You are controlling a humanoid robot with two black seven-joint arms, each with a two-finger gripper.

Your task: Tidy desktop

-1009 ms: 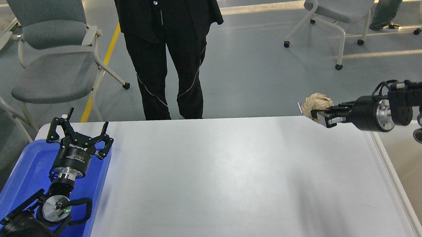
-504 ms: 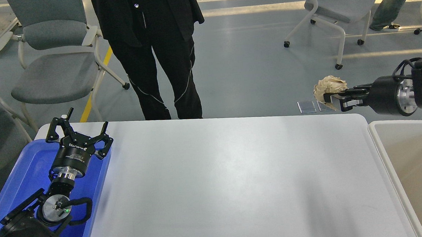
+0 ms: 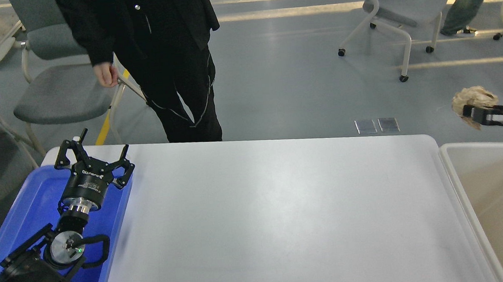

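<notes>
Right gripper (image 3: 475, 114) jaws clamp a paper wad (image 3: 473, 99) beyond the desktop (image 3: 274, 214) — left gripper (image 3: 93, 158) jaws spread, empty.

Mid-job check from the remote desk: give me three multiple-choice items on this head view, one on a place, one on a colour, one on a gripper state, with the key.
1. Where is the crumpled beige paper ball?
A. on the white rectangular desktop
B. in the blue plastic tray
C. held in the air, beyond the far edge of the off-white bin

2. What colour is the tray under the left gripper?
A. blue
B. red
C. green

3. What state is the right gripper in?
A. open and bare
B. shut on the paper ball
C. out of view

Key: 1 C, the ball hangs clear of the desktop, past the bin's far rim. 2 A, blue plastic shows around the left arm. 3 B, black fingers clamp the ball's underside.
</notes>
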